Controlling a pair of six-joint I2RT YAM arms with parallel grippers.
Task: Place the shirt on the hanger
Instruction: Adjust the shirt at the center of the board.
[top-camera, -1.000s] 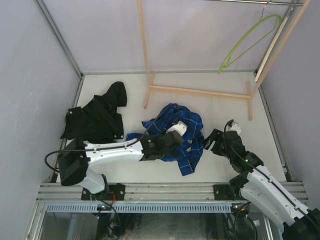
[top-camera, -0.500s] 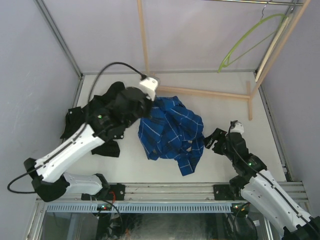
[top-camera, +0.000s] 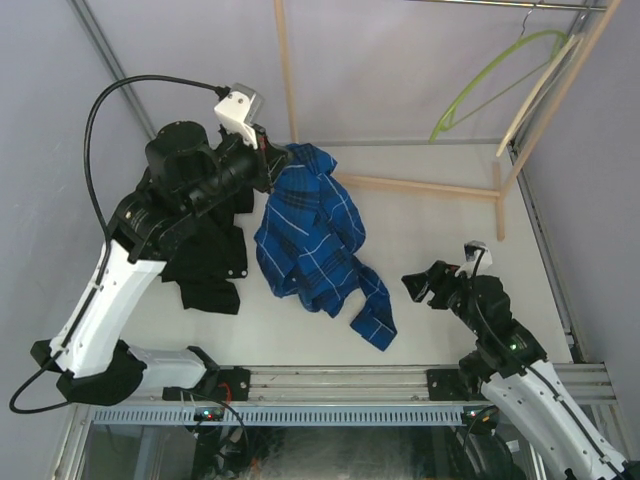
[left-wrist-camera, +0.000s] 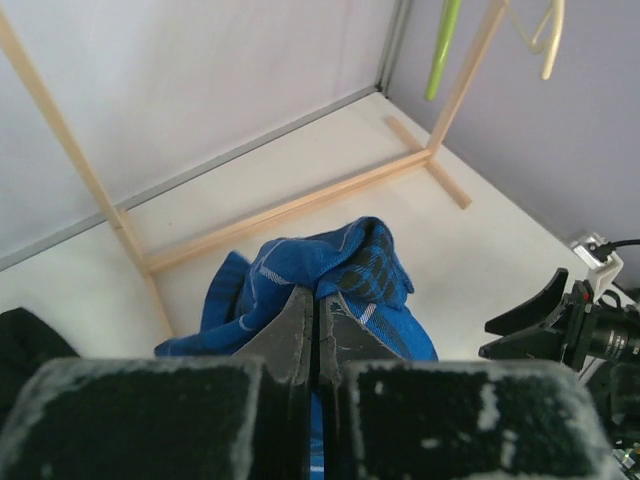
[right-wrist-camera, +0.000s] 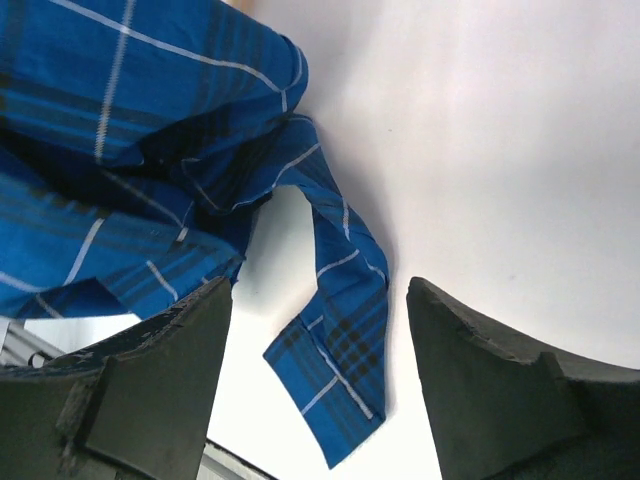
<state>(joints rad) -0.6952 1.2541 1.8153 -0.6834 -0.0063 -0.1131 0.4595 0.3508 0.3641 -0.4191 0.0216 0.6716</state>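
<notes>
**Shirt lifted off worktop; hanger not yet approached**

Shirt has been hauled up and back within the last 1 s. It lay bunched mid-worktop with the left hand down on it. It is now hung as a long drape from that hand, just beside the left upright of the wooden rack.

Left hand is pinched fully shut on a fold of plaid at the top of the bundle; no gap is seen between the fingers in the left wrist view. Which part is gripped (collar, shoulder, placket) cannot be told. The lowest end of the fabric is down at the worktop; contact there cannot be confirmed.

Right hand is held wide open and empty, near the trailing end of the fabric and pointed towards it. Little movement has been made by it over the same interval.

Hanger is hung high at the far-right corner, well apart from the shirt. Black garment is left on the worktop under the left arm and has not been caught up.

Judgement: pickup is done, spreading is not. The shirt is hung bunched, so a collar or shoulder opening is likely to be needed from the right hand before the hanger can be threaded. Risk: a 1-point pinch on a loose fold could be lost in transit.
</notes>
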